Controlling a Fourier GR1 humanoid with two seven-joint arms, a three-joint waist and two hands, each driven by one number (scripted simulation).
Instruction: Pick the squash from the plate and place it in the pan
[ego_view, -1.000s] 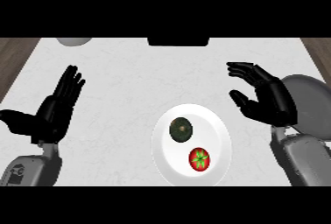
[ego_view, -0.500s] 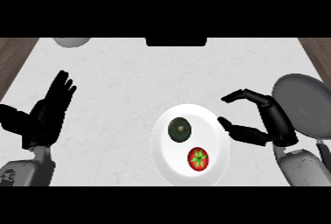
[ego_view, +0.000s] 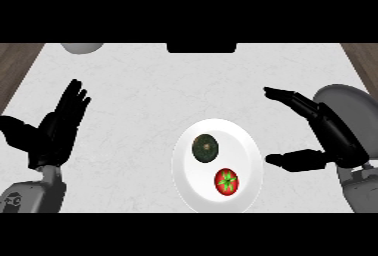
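While the squash sits untouched at the plate's ten o'clock, above a tomato, the right hand hangs at three o'clock, fingers spread wide, empty. The left hand rests open at nine. The pan lies behind the right hand. Squash judged rigid, smooth, round: grasp across its sides.

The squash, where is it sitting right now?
In the head view the squash lies on the upper part of the white plate, just above the tomato, left of the right hand.
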